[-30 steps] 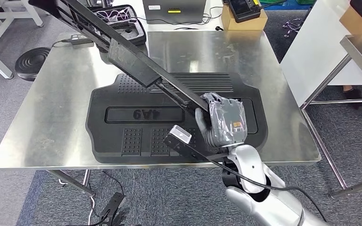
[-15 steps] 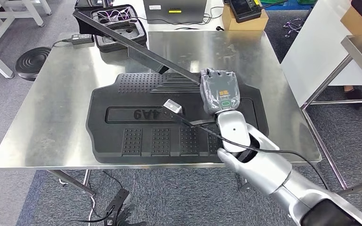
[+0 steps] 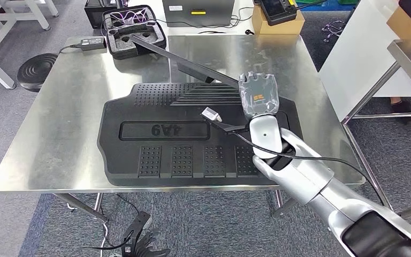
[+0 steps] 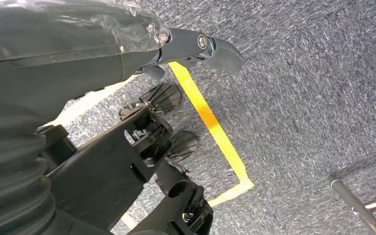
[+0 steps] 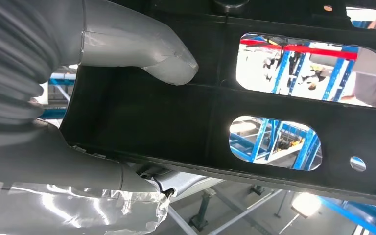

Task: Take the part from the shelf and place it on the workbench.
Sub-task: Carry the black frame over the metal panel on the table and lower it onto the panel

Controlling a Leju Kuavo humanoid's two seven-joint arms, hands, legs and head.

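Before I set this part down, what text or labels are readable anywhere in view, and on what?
"9A4", as it reads in the head view, raised on the black mat on the workbench.
Orange label on the back of the right hand: too small to read.
Yellow sticker on the grey box beyond the workbench: blurred.

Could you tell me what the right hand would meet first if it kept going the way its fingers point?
Probably nothing soon: the right hand, gripping the long black part, points over bare workbench toward the cardboard box beyond its far edge; depth is unclear.
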